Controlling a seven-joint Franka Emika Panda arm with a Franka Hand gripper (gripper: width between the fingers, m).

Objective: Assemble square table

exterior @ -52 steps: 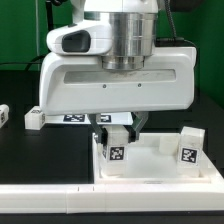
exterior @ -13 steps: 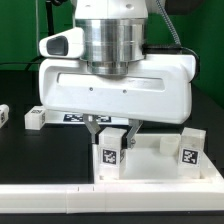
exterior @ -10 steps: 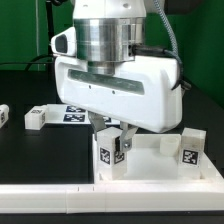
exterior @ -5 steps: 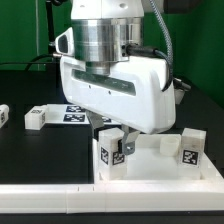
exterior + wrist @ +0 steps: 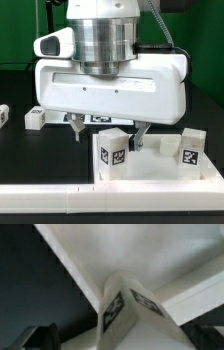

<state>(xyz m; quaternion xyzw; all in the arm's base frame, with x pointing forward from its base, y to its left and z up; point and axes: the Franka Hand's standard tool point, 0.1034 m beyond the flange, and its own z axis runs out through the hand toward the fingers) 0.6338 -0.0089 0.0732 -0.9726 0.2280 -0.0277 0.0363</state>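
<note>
The square table's white tabletop [image 5: 152, 168] lies at the front of the exterior view's right. A white tagged leg [image 5: 115, 151] stands upright in its near-left corner, and a second leg [image 5: 190, 148] stands at the right corner. My gripper [image 5: 110, 131] hangs over the first leg, open, with a finger on each side and a gap to the leg on both. In the wrist view the leg [image 5: 126, 308] rises between the dark fingertips [image 5: 40, 337], with the tabletop rim [image 5: 85, 263] behind it. Nothing is held.
Two loose white legs [image 5: 35, 118] [image 5: 3, 113] lie on the black table at the exterior view's left. The marker board [image 5: 72, 117] shows behind the gripper. A long white border bar [image 5: 50, 196] runs along the front edge.
The jaws have spread apart and let go of the leg. The hand has turned back from its twisted pose to square. The leg stays upright in the corner.
</note>
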